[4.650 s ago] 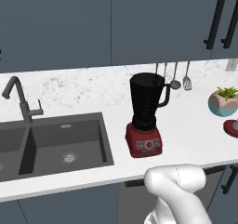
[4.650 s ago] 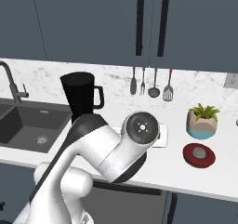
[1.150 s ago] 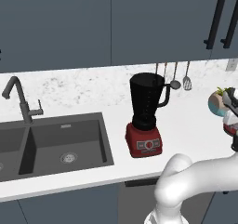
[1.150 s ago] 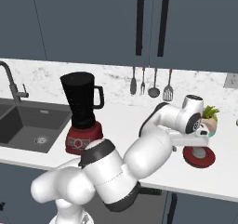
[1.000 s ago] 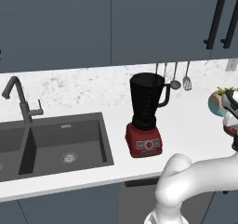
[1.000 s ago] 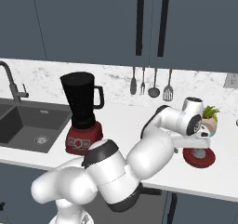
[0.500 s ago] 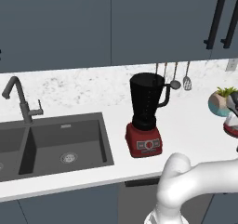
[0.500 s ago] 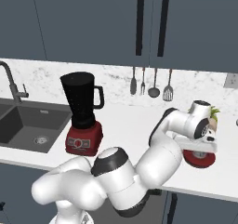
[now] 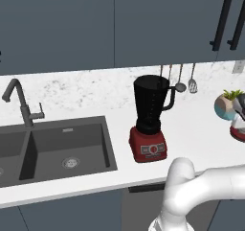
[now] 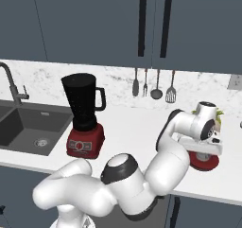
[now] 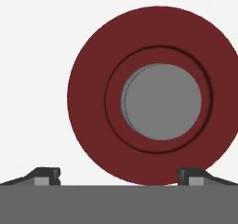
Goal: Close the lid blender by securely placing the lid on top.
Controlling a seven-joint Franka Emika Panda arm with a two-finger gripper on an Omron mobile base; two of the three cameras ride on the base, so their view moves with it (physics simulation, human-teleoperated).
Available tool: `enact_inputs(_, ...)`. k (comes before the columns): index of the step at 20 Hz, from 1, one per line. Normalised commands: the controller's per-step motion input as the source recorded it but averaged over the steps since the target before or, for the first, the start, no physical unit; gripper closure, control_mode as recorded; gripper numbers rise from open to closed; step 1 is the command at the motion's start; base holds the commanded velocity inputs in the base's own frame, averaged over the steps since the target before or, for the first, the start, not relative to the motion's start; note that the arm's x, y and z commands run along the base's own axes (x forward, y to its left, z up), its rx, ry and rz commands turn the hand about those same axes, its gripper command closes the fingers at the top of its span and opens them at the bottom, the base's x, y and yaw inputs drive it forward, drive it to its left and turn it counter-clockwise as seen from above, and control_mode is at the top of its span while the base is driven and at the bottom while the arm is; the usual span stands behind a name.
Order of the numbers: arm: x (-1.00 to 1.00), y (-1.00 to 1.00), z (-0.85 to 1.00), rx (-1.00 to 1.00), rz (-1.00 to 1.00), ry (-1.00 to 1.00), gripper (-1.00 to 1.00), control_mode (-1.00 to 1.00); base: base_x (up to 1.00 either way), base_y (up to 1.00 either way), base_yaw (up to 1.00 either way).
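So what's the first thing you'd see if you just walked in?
Probably the big white robot arm, bent over the counter with its gripper open above the round red lid at the right end. Next, the blender, standing lidless beside the dark sink.

White counter lies bare around the lid [image 11: 155,95], and the spread fingertips [image 11: 46,174] stand wider than its grey knob. The potted plant [image 9: 227,104] crowds just behind it, while the blender [image 10: 85,116] stands well apart
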Motion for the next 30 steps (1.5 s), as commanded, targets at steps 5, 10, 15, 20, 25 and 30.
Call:
enact_inputs(5,0.28,-0.01,-0.19,-0.07,-0.09,-0.06,-1.0,-1.0,0.0,0.0,0.0)
enact_inputs(10,0.09,-0.2,-0.12,-0.01,-0.1,-0.04,-1.0,-1.0,0.0,0.0,0.0)
enact_inputs(15,0.0,-0.22,-0.05,-0.01,-0.05,0.0,-1.0,-1.0,0.0,0.0,0.0)
enact_inputs(20,0.06,-0.03,0.0,0.0,-0.01,0.0,-1.0,-1.0,0.0,0.0,0.0)
enact_inputs(25,0.02,-0.19,-0.08,0.0,0.0,0.0,-1.0,-1.0,0.0,0.0,0.0)
enact_inputs(30,0.0,0.0,-0.07,0.0,0.0,0.0,-1.0,-1.0,0.0,0.0,0.0)
